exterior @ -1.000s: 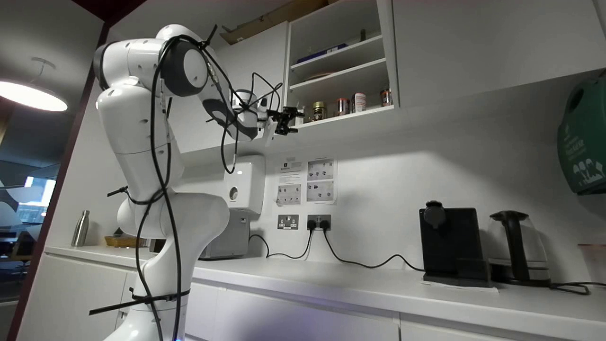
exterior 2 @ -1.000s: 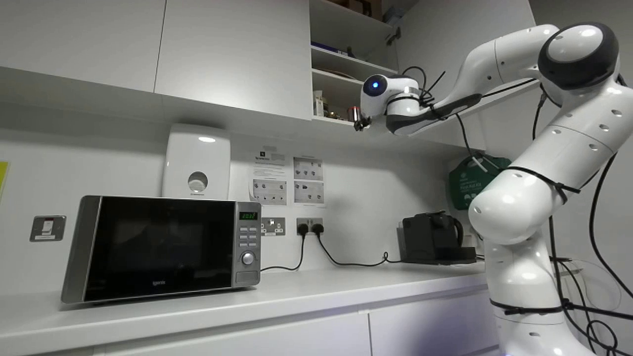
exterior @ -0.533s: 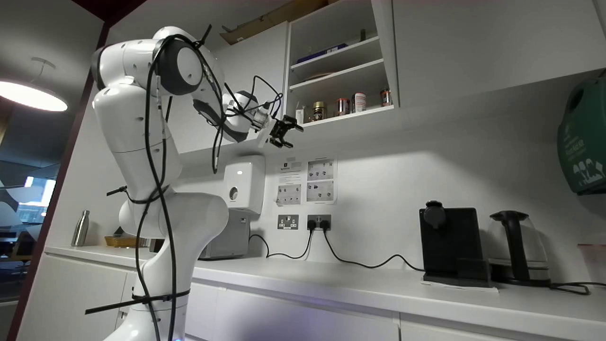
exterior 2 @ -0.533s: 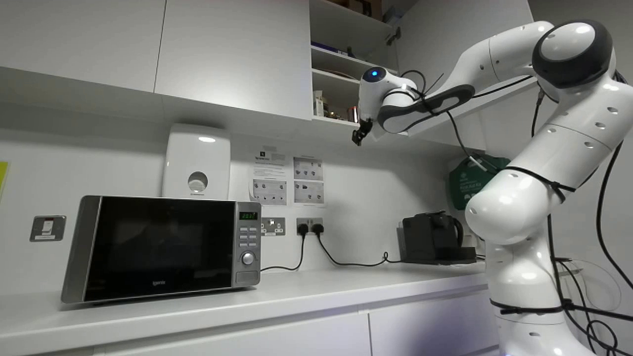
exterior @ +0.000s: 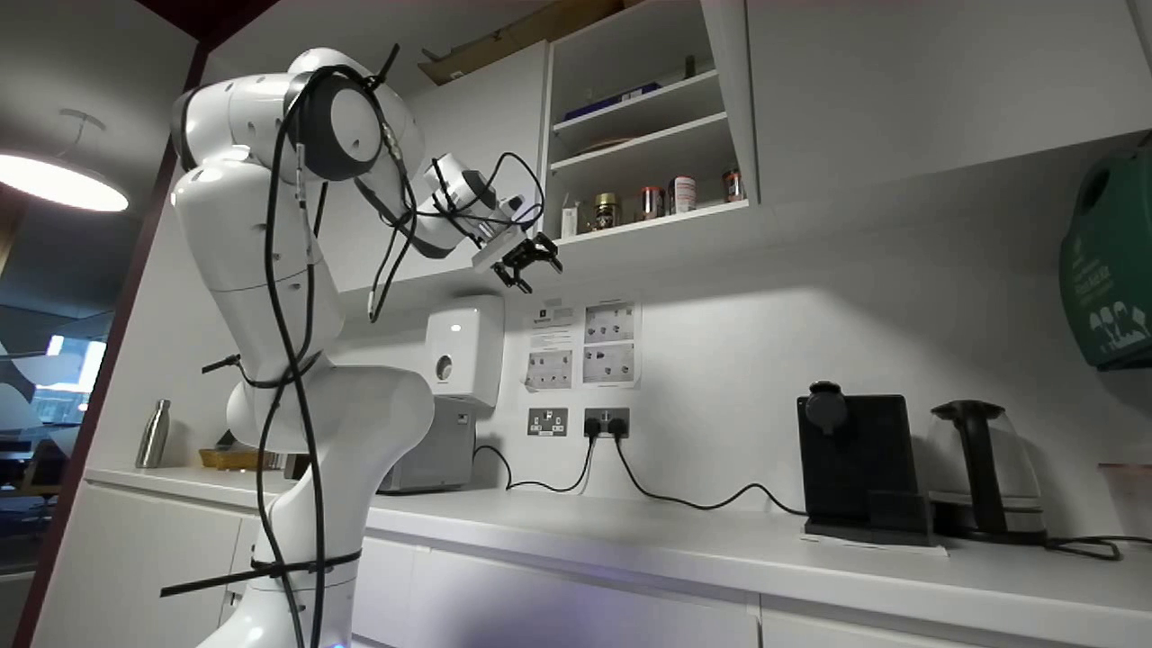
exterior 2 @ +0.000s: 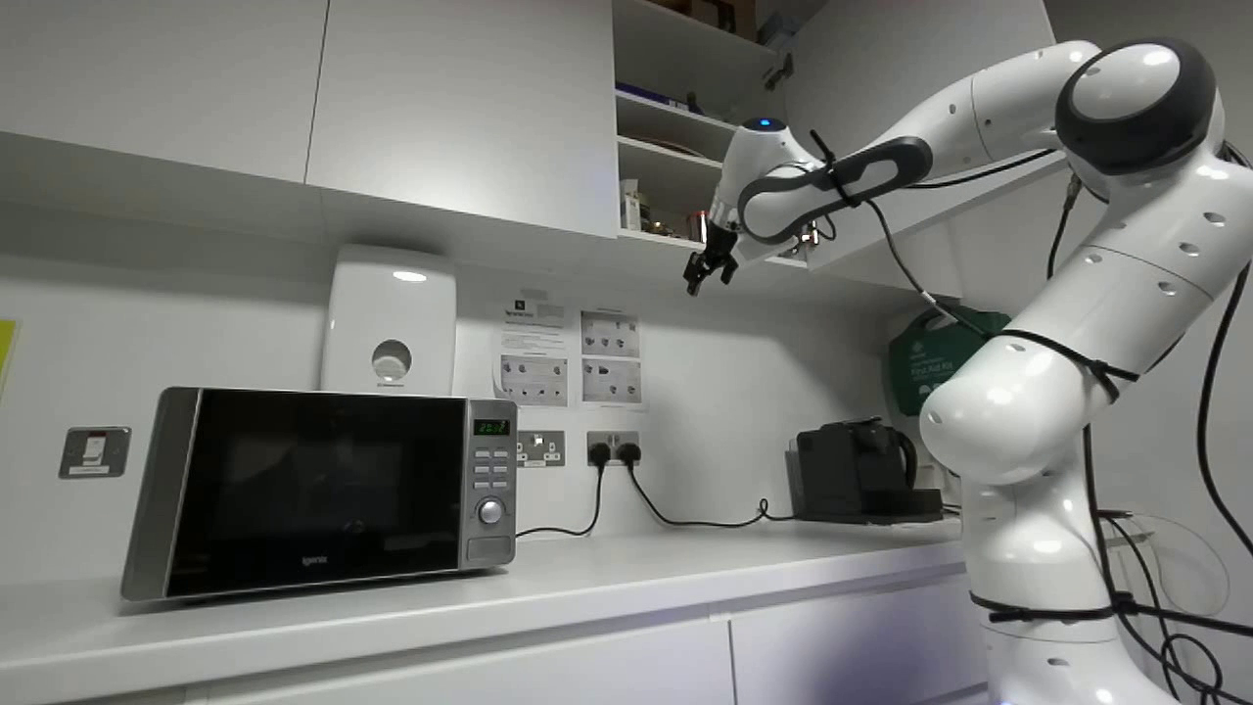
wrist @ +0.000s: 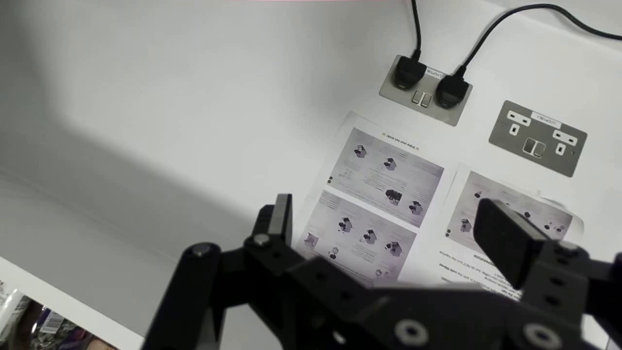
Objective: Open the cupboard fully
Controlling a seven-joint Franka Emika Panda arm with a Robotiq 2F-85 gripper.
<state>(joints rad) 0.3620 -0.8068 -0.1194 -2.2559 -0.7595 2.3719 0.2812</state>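
The cupboard [exterior: 621, 54] hangs on the wall with pale shelves showing; several jars [exterior: 606, 212] stand on its lowest board. Hinged on its right side, its flat white door [exterior 2: 910, 59] stands swung out into the room; in an exterior view the same door [exterior: 738, 72] appears almost edge-on. My gripper [exterior: 542, 274] is below and in front of the cupboard's lower edge, tilted downward and away from the door. In the wrist view the gripper [wrist: 391, 218] has its fingers wide apart, with nothing held between them; wall papers and sockets lie beyond.
A wider white cabinet front [exterior: 945, 81] adjoins the cupboard. Beneath are a wall dispenser [exterior 2: 392, 313], paper sheets [wrist: 384, 194] and sockets [wrist: 539, 138]. On the worktop stand a microwave [exterior 2: 323, 490], a black coffee machine [exterior: 859, 468] and a kettle [exterior: 981, 477]. Loose cables hang along the arm.
My gripper has dropped lower, drawn back from the jars and turned its fingers downward. The door's edge has shifted slightly left in one exterior view, covering a little more of the shelf ends.
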